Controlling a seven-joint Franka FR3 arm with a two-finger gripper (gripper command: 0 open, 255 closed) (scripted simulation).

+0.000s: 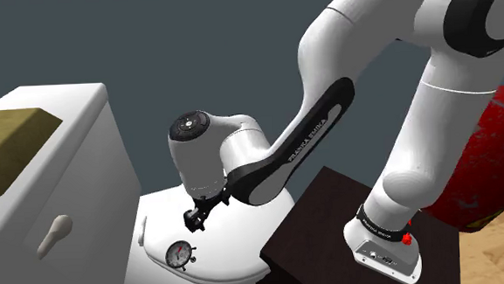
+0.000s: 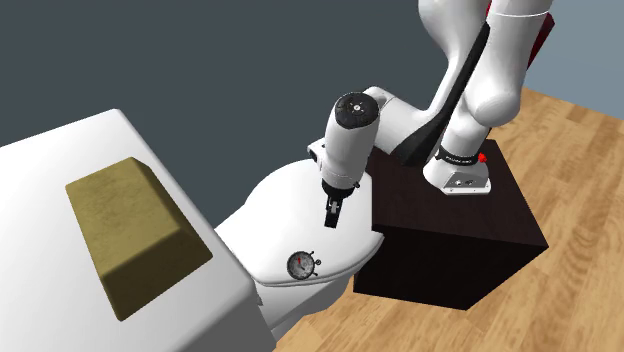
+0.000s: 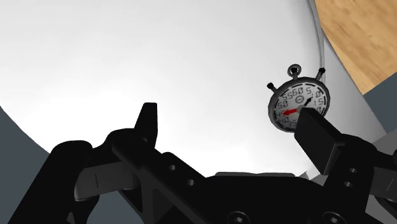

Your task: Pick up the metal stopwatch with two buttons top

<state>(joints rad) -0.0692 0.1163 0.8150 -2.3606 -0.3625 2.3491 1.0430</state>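
On the smooth white toilet lid [image 3: 159, 63] lies the round metal stopwatch [image 3: 298, 105], its dial showing 55, 60, 5. The black gripper [image 3: 230, 118] stands wide open, holding nothing.

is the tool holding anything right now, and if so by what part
Nothing is held. The tool is open above the toilet lid, and the stopwatch lies on it, untouched, just past one fingertip.

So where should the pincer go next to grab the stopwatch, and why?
Probably slide over until the stopwatch sits between its fingers. The open pincer hangs above the toilet lid, and the stopwatch lies flat off to one side, by one finger, not between them.
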